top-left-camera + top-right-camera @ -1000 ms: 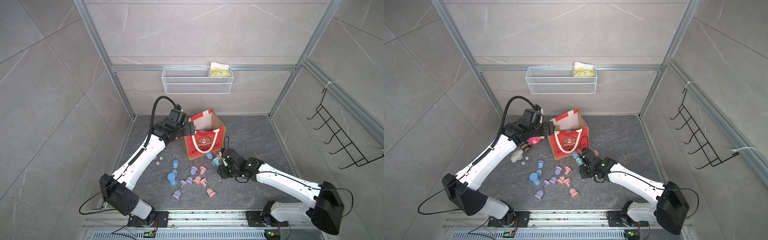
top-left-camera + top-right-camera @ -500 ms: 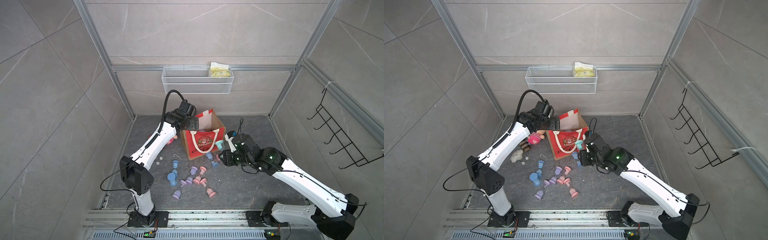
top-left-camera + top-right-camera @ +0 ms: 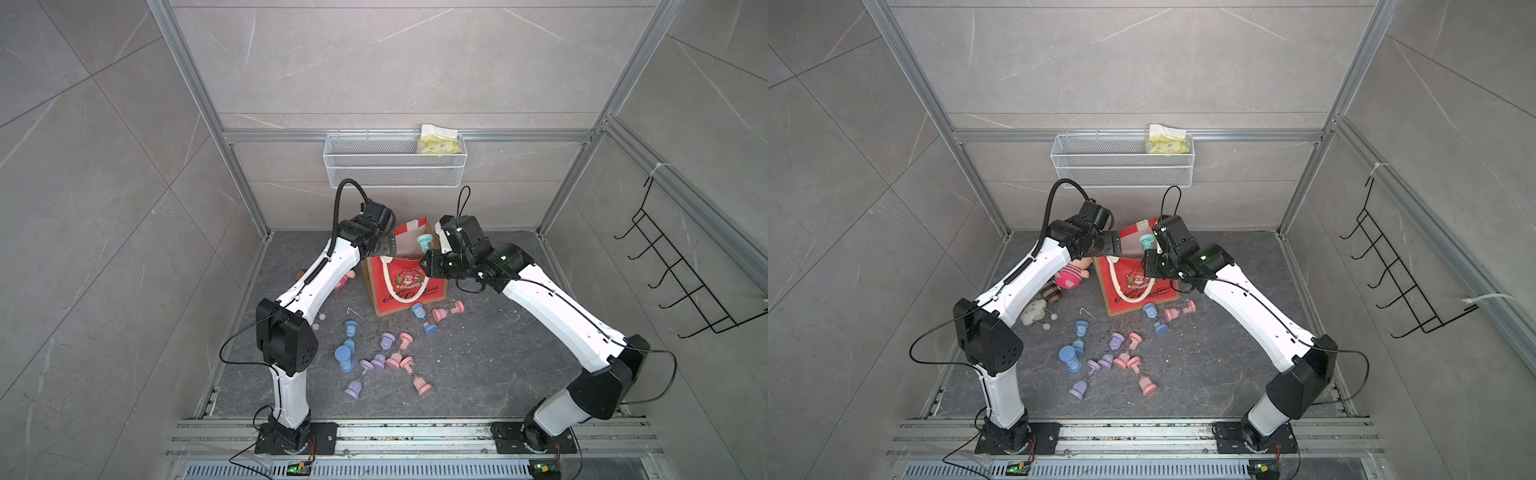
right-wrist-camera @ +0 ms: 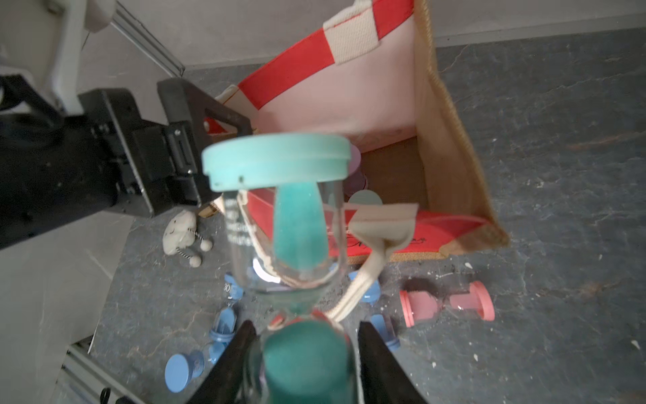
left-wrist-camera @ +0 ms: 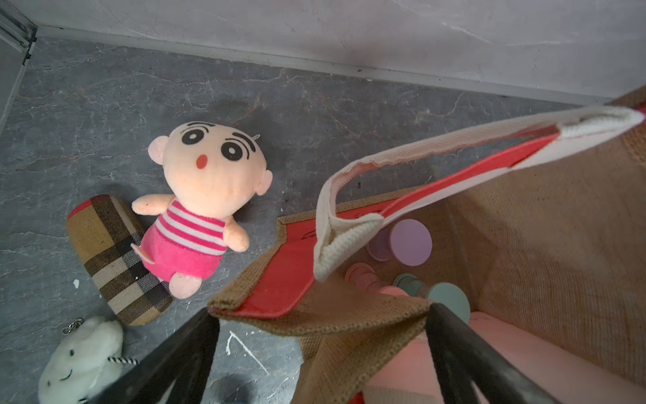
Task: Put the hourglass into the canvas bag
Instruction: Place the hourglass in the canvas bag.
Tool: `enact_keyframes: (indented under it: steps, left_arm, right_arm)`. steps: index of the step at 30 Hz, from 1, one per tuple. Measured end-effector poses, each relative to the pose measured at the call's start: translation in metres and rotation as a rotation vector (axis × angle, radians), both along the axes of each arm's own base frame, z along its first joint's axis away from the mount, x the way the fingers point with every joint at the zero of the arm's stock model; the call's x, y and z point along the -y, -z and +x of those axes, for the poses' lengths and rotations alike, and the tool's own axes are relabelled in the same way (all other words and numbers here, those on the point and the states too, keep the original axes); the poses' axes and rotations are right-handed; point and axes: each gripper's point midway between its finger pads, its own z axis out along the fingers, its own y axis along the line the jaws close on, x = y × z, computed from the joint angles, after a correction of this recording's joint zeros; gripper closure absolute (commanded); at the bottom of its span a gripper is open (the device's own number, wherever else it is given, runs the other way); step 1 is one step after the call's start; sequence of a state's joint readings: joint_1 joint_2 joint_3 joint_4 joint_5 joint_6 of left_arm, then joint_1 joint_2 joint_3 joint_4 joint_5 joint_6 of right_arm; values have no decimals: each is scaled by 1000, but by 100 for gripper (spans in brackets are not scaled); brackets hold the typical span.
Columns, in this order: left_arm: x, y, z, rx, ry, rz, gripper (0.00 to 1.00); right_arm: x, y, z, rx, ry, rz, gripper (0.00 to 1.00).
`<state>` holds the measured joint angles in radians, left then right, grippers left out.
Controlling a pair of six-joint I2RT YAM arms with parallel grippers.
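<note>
Hourglasses [image 5: 409, 243], purple, pink, teal, lie inside canvas bag [image 5: 542, 227].

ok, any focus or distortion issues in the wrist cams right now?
Right wrist view: the teal hourglass sits very close to the lens and its near bulb is badly blurred, while the pink hourglass beyond it is sharper. Left wrist view: the plush doll is crisp, the left gripper is soft, and the base line of the wall bows slightly, which points to wide-angle distortion.

Grey tiled walls [image 3: 395, 62], dark marbled floor [image 3: 478, 374], white wire basket [image 3: 374, 170].
</note>
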<state>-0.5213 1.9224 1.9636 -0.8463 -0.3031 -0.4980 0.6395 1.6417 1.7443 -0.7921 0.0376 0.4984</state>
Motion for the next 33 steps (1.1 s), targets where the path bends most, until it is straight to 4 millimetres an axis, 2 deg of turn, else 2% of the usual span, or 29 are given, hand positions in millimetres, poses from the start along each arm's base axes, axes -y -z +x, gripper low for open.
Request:
enact_keyframes:
  steps: [4,9,16,21,26,33]
  left_arm:
    - [-1,-1,9,10,-7,-20,7]
    - [0,-1,20,20,-18,-32,7]
    - [2,7,14,-3,1,-50,8]
    - [8,10,2,-24,37,-86,9]
    - [20,9,-4,-33,71,-104,11]
    - [38,12,-16,-46,116,-99,17]
  right_arm:
    - [-9,6,26,19,5,-7,100]
    - [-18,10,48,44,16,-21,100]
    - [-29,11,77,99,31,-39,100]
    - [-38,30,97,100,27,-72,100]
    - [-36,55,104,73,27,-128,100]
    - [-15,79,98,34,39,-187,100]
